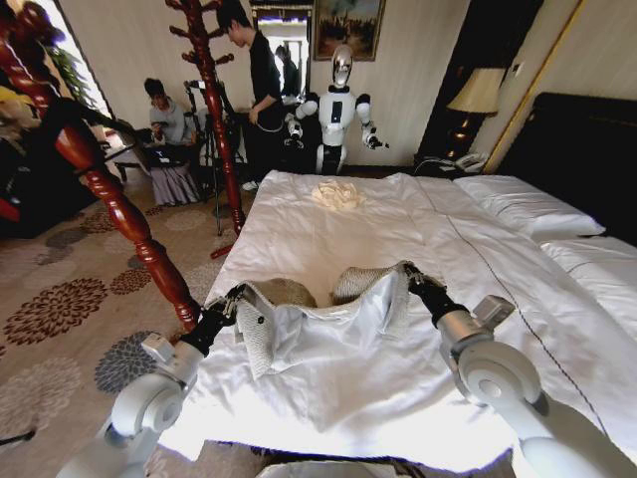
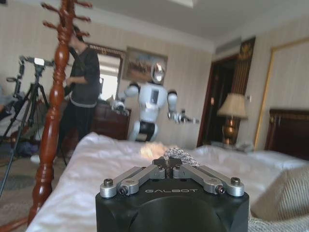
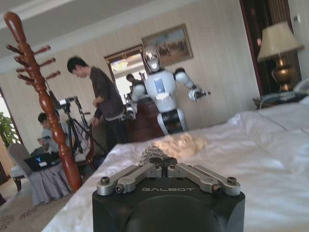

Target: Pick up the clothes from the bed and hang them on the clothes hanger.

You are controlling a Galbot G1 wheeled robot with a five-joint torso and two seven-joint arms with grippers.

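Left gripper [image 1: 236, 296] pinched on tweed jacket [image 1: 323, 319] at its left shoulder; jacket spread open, white lining up, near foot of bed [image 1: 418, 239]; right gripper [image 1: 411, 274] clamped on opposite shoulder. Cream garment [image 1: 337, 194] lies farther up duvet, well apart.

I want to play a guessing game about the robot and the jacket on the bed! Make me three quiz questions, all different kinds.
1. True or false: both end effectors are shut on the jacket.
2. What lies farther up the bed? A) a cream-yellow garment B) a black hanger C) a book
3. Fill in: the jacket's lining is ____.

Key:
1. True. The left end effector pinches one shoulder and the right end effector the other; each wrist view shows tweed between the fingertips.
2. A, the cream-yellow garment.
3. White.
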